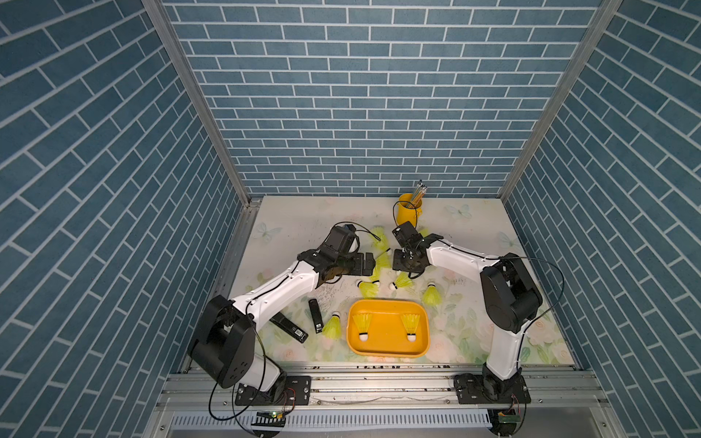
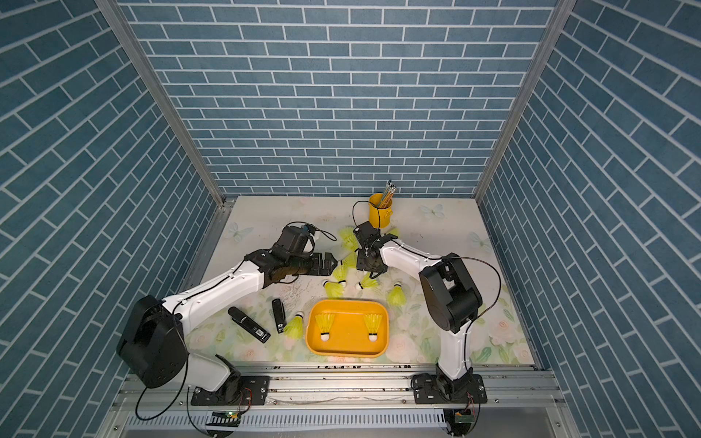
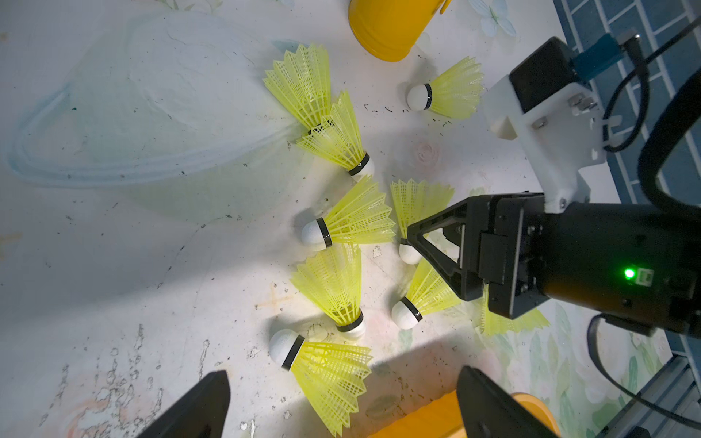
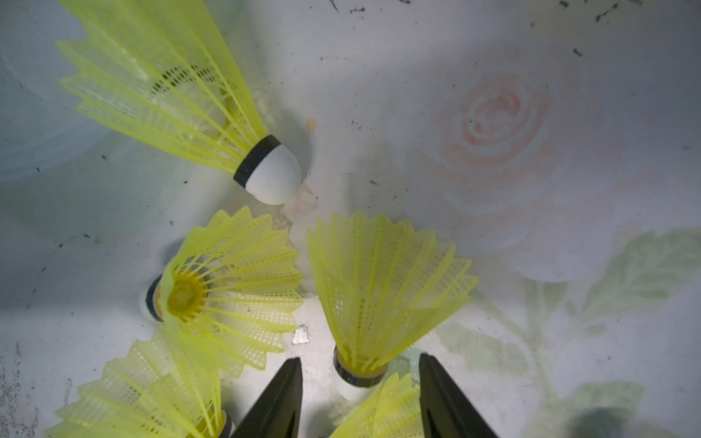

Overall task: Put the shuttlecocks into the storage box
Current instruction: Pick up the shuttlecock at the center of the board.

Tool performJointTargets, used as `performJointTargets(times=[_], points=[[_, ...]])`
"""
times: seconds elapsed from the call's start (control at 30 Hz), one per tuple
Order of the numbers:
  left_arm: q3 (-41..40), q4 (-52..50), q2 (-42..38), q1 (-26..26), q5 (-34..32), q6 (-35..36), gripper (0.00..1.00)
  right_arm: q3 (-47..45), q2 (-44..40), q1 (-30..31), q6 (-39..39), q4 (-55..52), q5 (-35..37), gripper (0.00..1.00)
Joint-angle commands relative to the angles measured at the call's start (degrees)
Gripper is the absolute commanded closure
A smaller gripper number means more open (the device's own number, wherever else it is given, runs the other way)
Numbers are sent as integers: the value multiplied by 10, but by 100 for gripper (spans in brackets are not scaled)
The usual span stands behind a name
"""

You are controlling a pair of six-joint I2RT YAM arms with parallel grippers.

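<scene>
In both top views, two shuttlecocks (image 1: 362, 324) lie in the storage box (image 1: 385, 341), and the rest lie loose beyond it. In the left wrist view, my left gripper (image 3: 341, 402) is spread wide above a loose one. In the right wrist view, my right gripper (image 4: 360, 398) straddles another's cork end, fingers apart.

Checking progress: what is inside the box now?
Two shuttlecocks lie in the box, apart, white tips toward its near wall. The rest of its floor shows bare; a strip just behind the near wall may be hidden.
</scene>
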Motion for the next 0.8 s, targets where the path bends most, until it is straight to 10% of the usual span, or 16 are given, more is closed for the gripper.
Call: performJointTargets(times=[0.0,0.77], points=[[-8,12,7,7,19,10,1,5,23,-3,7,4,6,49],[-36,69,69,55,143,5,0,-23,48,-3,27,31,-7,60]])
